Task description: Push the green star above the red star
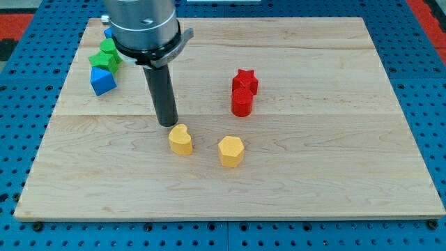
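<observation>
Green star (108, 54) far up-left of my tip (168, 124).

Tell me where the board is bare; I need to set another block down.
Bare: everything right of the red star and red cylinder, and the strip below the yellow blocks. Crowded: top-left, green star against blue block, my tip well away.

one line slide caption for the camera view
My tip sits just above the yellow heart, far from the green star and red star.
</observation>
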Motion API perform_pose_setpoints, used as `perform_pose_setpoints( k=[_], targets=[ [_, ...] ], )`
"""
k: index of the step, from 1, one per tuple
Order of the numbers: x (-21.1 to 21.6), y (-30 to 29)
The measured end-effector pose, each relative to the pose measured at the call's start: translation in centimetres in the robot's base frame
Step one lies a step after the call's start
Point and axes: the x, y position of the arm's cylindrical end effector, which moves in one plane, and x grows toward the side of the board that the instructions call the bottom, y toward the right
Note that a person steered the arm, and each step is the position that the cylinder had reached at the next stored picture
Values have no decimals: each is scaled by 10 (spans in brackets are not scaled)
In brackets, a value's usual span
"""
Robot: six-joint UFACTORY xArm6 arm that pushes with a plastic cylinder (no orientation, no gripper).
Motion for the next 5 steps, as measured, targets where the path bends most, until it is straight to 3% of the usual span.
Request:
perform_pose_setpoints(
  k=[1,2,4,5],
  targets=[
    [3,30],
    [-3,-13],
    [-21,-219],
    [-95,-218]
  ],
)
